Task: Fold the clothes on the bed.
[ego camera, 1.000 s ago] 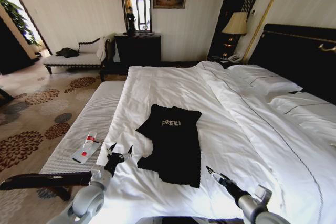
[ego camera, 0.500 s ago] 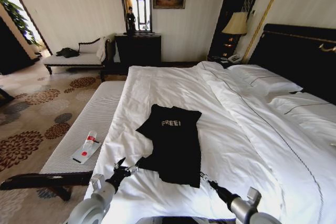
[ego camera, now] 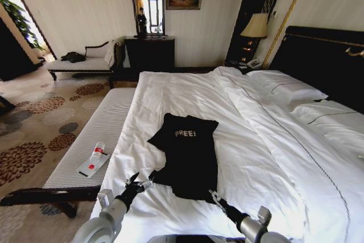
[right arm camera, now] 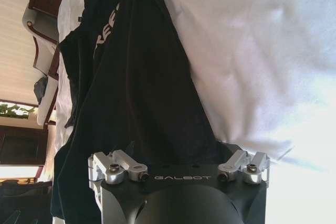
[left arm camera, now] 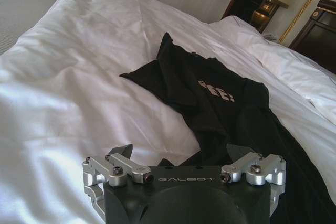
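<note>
The clothes are one black short-sleeved top point(ego camera: 187, 152) with white "FREE!" lettering, lying flat and a little rumpled on the white duvet of the bed point(ego camera: 256, 140). My left gripper point(ego camera: 142, 181) is open at the top's near left corner. In the left wrist view the left gripper point(left arm camera: 181, 156) has black fabric point(left arm camera: 220, 103) between its spread fingers. My right gripper point(ego camera: 215, 196) is at the near right corner of the hem. In the right wrist view the right gripper point(right arm camera: 181, 148) stands open over the black cloth point(right arm camera: 142, 77).
A pale striped bench point(ego camera: 108, 129) along the bed's left side carries a small white and red packet point(ego camera: 94, 160). Pillows point(ego camera: 284, 89) and a dark headboard point(ego camera: 324, 55) are at the right. A chaise point(ego camera: 85, 61), a dresser and a lamp point(ego camera: 255, 27) stand by the far wall.
Both arms have drawn in toward the near hem of the top. The left gripper has moved right to its left corner and the right gripper left to its right corner.
</note>
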Tool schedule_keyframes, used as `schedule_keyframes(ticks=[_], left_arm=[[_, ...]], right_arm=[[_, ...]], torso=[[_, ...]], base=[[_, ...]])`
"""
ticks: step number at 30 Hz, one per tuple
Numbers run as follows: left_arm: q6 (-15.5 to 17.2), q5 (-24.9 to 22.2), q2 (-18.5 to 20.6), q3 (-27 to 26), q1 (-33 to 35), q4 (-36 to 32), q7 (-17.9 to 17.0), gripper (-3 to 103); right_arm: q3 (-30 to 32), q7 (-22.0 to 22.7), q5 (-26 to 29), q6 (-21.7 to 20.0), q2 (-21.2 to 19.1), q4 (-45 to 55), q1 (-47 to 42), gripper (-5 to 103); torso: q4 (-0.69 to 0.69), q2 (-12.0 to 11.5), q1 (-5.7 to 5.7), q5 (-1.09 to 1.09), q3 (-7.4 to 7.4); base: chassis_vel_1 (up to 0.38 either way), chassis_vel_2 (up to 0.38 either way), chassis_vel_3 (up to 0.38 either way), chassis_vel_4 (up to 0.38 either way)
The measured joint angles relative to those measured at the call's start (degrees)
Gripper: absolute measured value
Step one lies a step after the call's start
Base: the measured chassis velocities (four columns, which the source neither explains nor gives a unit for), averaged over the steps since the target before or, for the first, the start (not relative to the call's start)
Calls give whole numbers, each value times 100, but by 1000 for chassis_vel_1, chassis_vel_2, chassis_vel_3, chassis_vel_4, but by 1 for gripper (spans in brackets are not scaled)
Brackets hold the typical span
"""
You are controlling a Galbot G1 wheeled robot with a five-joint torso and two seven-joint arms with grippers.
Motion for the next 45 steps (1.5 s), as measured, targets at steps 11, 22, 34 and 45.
schedule_keyframes(ticks=[11, 22, 34, 45], left_arm=[[11, 4, -106, 70, 18, 75, -94, 100], [14, 31, -209, 194, -79, 110, -176, 100], [60, 667, -100, 620, 174, 26, 52, 100], [9, 841, 494, 602, -780, 392, 236, 100]], right_arm=[[-16, -10, 11, 9, 127, -258, 204, 48], [-14, -11, -12, 103, 148, -278, 153, 5], [115, -5, -90, 199, 160, -174, 9, 0], [119, 64, -118, 277, 259, -206, 34, 0]], torso=[[1, 0, 0, 1, 0], [0, 0, 0, 1, 0], [1, 0, -1, 2, 0], [0, 0, -1, 1, 0]], base=[[0, 0, 0, 0], [0, 0, 0, 0], [0, 0, 0, 0], [0, 0, 0, 0]])
